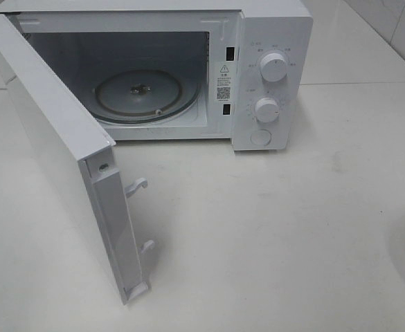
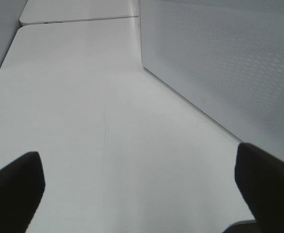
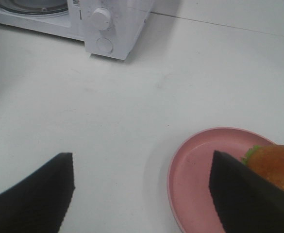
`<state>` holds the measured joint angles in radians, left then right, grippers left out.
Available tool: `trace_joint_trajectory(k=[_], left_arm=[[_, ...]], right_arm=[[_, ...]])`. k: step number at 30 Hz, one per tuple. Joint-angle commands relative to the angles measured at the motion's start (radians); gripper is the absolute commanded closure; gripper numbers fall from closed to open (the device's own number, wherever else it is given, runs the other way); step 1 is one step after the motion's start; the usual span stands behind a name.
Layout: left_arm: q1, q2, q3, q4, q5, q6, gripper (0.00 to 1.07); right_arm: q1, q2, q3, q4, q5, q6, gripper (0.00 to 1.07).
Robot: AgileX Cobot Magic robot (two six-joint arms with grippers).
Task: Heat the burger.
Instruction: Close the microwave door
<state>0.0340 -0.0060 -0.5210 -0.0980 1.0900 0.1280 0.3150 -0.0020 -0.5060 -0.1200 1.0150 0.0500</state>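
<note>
White tabletop (image 1: 271, 235) fills nearly everything I can see, pale and bare between the appliance and my two arms. On its far side stands the white microwave (image 1: 271, 41), its door (image 1: 57, 152) swung wide toward the near left, so the cavity lies open to a reach from the front. I judge it stands that way to let the food go straight in. Inside, the glass turntable (image 1: 147, 93) sits bare, and two knobs (image 1: 274, 68) line the right-hand panel.

Off to the near right, well apart from the microwave, is the pink plate (image 3: 200, 174). From high up only a sliver of it shows at the right edge. The burger (image 3: 277, 165) sits on that plate, with a golden-brown bun and a fringe of green lettuce, partly hidden behind one of my fingers.

My right gripper (image 3: 142, 194) hangs just beside the plate, jaws spread wide, holding nothing; whether the finger touches the burger I cannot tell. My left gripper (image 2: 139, 189) is likewise spread wide and empty, over bare tabletop beside the door's perforated outer face.
</note>
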Motion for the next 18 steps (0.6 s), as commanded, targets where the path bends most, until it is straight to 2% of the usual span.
trace_joint_trajectory(k=[1, 6, 18], left_arm=[[0.0, -0.004, 0.002, -0.002, -0.015, -0.001, 0.07], [0.0, -0.006, 0.002, -0.001, -0.015, 0.0, 0.07], [0.0, -0.006, 0.002, -0.001, -0.015, 0.0, 0.07]], right_arm=[[-0.046, -0.032, 0.005, 0.002, -0.023, -0.004, 0.31], [-0.095, -0.032, 0.005, 0.009, -0.023, 0.001, 0.31], [-0.095, -0.032, 0.005, 0.009, -0.023, 0.003, 0.31]])
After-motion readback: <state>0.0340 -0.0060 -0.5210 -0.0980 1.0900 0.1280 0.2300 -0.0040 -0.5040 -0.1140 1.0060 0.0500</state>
